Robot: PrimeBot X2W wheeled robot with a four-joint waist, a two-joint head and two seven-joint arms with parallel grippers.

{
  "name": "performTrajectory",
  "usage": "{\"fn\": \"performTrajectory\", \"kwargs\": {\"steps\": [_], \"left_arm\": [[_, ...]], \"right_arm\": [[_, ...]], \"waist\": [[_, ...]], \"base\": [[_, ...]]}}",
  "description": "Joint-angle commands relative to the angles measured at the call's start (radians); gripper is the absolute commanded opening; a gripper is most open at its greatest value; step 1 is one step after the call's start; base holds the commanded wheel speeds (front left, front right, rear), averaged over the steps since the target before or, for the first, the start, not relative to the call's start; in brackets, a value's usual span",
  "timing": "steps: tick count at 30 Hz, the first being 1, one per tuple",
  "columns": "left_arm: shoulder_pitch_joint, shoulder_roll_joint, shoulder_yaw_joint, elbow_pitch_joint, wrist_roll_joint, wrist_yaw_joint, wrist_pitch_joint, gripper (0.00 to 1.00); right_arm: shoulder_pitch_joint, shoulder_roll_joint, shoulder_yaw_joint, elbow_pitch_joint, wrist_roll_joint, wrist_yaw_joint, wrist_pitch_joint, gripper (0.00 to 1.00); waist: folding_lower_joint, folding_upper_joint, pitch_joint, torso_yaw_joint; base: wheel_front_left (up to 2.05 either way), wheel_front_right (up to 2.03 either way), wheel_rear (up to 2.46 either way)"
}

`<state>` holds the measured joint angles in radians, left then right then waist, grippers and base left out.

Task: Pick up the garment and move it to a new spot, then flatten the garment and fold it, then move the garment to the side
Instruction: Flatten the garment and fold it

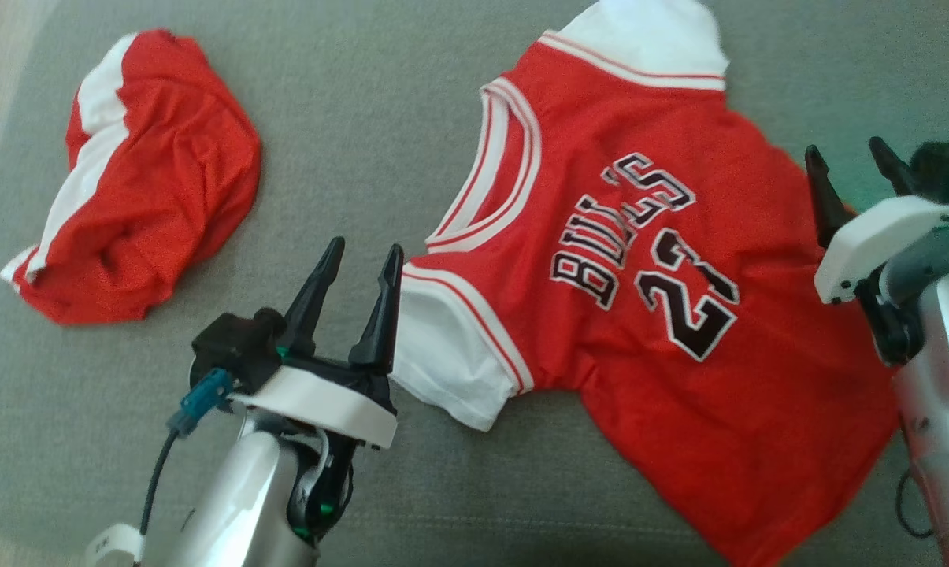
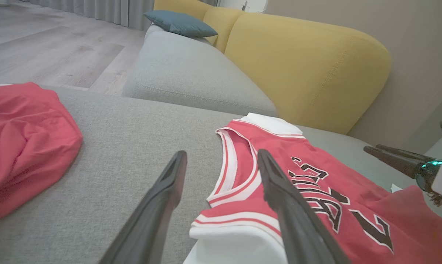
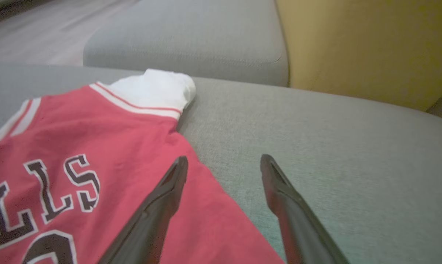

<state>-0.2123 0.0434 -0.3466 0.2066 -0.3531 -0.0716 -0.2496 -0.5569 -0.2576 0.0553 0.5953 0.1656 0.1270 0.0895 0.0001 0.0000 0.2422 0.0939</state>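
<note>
Looking down from the head, we see the jersey [image 1: 639, 260] spread face up on the grey sofa seat [image 1: 348, 118]. It is red with white sleeves, and the black lettering BULLS and the number 23 run across its chest. Its neckline points toward our left and its hem lies toward the lower right. Our left tool [image 1: 365, 250] stands with both dark fingers wide apart and nothing between them. Its inner finger sits just beside the near white sleeve [image 1: 450, 354], at the shoulder seam, and we cannot tell whether it touches the cloth. Our right tool [image 1: 844, 150] is also spread wide and empty, at the jersey's right-hand edge in the head view. From its own wrist, one finger lies over the border of the red fabric and the other over bare seat. Well apart to the left lies a crumpled red and white garment [image 1: 151, 181] in a loose heap. Beyond the seat, the left wrist view shows a yellow backrest [image 2: 309, 66], a blue pillow [image 2: 180, 22] and a wooden floor [image 2: 41, 44].
</note>
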Motion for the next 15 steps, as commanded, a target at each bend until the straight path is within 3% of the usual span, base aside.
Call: {"fn": "performTrajectory", "kwargs": {"steps": [1,8,15], "left_arm": [[-0.047,0.007,0.021,-0.027,0.001,-0.008,-0.012,1.00],[-0.070,0.007,0.011,-0.024,-0.003,-0.012,-0.012,1.00],[-0.082,0.007,0.007,-0.022,-0.006,-0.012,-0.012,1.00]], "right_arm": [[-0.064,-0.035,0.065,0.023,0.013,0.004,0.031,1.00],[-0.153,-0.109,0.197,0.127,0.113,0.004,0.111,1.00],[-0.201,-0.137,0.304,0.186,0.206,0.004,0.157,1.00]], "waist": [[-0.0001,0.0000,0.055,0.040],[-0.0001,0.0000,0.096,0.059],[-0.0001,0.0000,0.111,0.060]], "base": [[0.00,0.00,0.00],[0.00,0.00,0.00],[0.00,0.00,0.00]]}}
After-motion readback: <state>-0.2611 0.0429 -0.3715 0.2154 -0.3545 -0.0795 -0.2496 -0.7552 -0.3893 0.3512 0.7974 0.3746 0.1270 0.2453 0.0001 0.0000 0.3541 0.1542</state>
